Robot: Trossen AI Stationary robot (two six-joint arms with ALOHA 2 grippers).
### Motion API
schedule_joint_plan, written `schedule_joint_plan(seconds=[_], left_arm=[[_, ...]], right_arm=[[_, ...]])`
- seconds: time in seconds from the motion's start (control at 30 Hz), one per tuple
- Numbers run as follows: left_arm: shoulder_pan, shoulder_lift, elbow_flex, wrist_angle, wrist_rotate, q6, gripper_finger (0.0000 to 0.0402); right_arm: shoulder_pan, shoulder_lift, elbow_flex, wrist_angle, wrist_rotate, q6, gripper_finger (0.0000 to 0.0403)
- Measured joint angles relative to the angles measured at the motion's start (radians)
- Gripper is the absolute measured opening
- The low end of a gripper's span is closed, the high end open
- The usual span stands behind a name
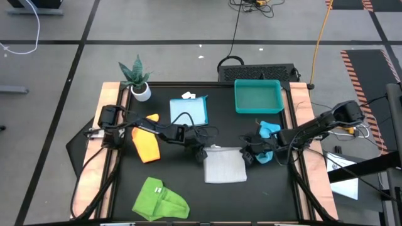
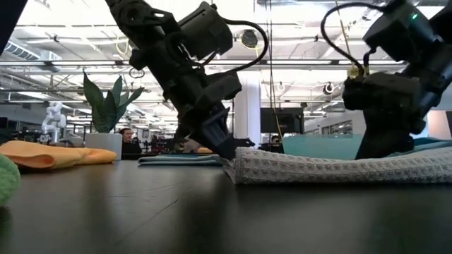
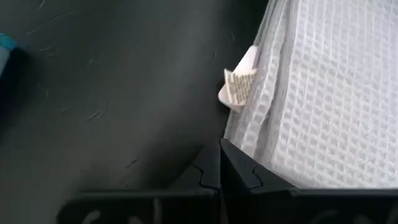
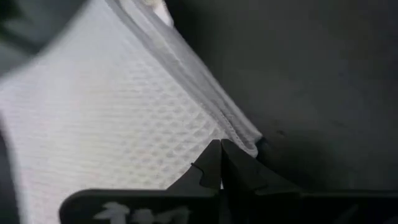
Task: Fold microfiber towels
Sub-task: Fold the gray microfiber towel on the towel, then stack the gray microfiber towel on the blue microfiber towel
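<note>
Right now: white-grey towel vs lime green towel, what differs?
The white-grey towel lies flat mid-table; the lime green towel sits crumpled at the near edge. Both shut grippers, left and right, only touch the white-grey towel's edges; the lime green towel is untouched. Both lie on the table.

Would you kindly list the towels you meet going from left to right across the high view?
Yellow-orange towel → lime green towel → light blue towel → white-grey towel → turquoise blue towel.

Overhead, table-level, two close wrist cams
</note>
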Motion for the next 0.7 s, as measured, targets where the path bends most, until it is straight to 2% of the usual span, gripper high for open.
schedule_joint_plan(seconds=[0.17, 0.33, 0.47, 0.6, 0.7], left_arm=[[0.022, -0.074, 0.0, -0.024, -0.011, -0.019, 0.001], [0.006, -0.2, 0.002, -0.12, 0.006, -0.181, 0.0039], [-0.037, -0.247, 0.001, -0.153, 0.039, -0.37, 0.0086], [-0.121, -0.241, -0.001, -0.154, 0.051, -0.479, 0.0143], [-0.184, -0.24, 0.0, -0.15, -0.022, -0.549, 0.0185]], right_arm=[[-0.024, -0.017, 0.0, 0.023, -0.005, -0.02, 0.0], [-0.003, -0.116, 0.001, 0.01, -0.008, 0.008, 0.0], [0.037, -0.19, 0.014, -0.012, 0.001, 0.069, 0.0], [0.134, -0.21, 0.072, -0.058, 0.086, 0.167, 0.0], [0.229, -0.182, 0.146, -0.132, 0.175, 0.268, 0.0]])
